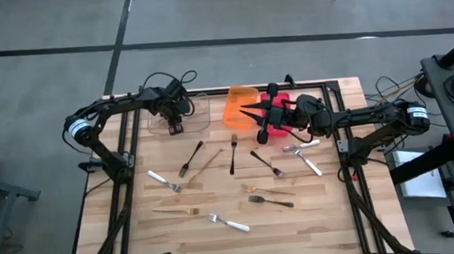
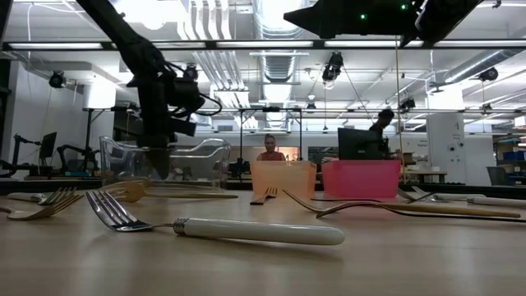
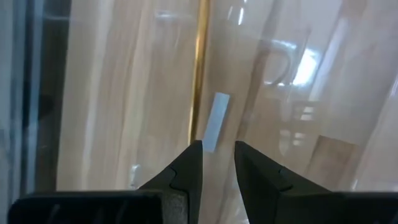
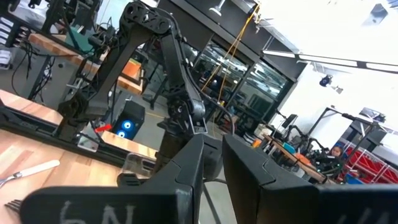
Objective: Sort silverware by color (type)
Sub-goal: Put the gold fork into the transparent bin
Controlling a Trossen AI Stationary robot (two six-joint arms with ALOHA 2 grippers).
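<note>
The silverware lies scattered on the wooden table: black forks (image 1: 233, 153), gold pieces (image 1: 210, 164) and silver forks with pale handles (image 1: 230, 223). My left gripper (image 1: 174, 127) points down inside the clear bin (image 1: 194, 113). Its fingers (image 3: 217, 149) stand a little apart with bare floor showing between them. A gold piece (image 3: 199, 74) lies along the bin floor and runs up to one fingertip (image 3: 194, 149). My right gripper (image 1: 248, 114) hangs above the orange bin (image 1: 237, 102), pointing toward the left arm. Its fingers (image 4: 211, 140) are slightly apart, and nothing is between them. My left gripper comes down from above, with one fingertip (image 3: 194, 149) over the near end of the gold piece (image 3: 196, 134). The piece is not between the fingers. Whether the fingertip touches it, I cannot tell.
The red bin (image 1: 280, 103) stands beside the orange one at the table's far edge. A pale-handled fork (image 2: 222, 230) lies close to the near edge. A person (image 2: 269, 150) sits in the room behind the table.
</note>
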